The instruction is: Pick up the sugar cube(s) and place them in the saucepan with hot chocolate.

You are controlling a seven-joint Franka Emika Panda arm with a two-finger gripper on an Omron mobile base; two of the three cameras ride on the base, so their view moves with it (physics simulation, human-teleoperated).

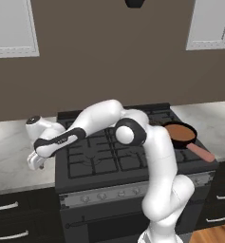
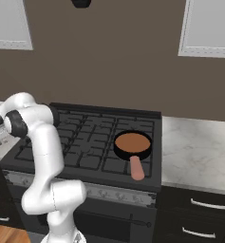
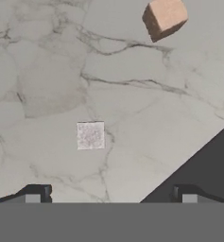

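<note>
Two sugar cubes lie on the marble counter in the hand view: a pale whitish cube (image 3: 90, 135) near the middle and an orange-tan cube (image 3: 164, 18) at the top right. My gripper (image 3: 111, 196) hangs above them, open, with its fingertips (image 3: 34, 194) wide apart and nothing between them. The pale cube sits just ahead of the gap, slightly toward the left tip. Seen from the left base view, the gripper (image 1: 38, 165) points down over the counter left of the stove. The saucepan (image 1: 181, 134) holds brown hot chocolate on the stove's right front burner, its pinkish handle (image 2: 136, 168) toward the front.
The black stove (image 1: 109, 154) with its grates lies between the cubes and the saucepan; its dark edge (image 3: 203, 165) cuts the hand view's lower right. Marble counter (image 2: 199, 152) extends on both sides. Drawers (image 1: 9, 223) sit below and wall cabinets (image 2: 206, 26) above.
</note>
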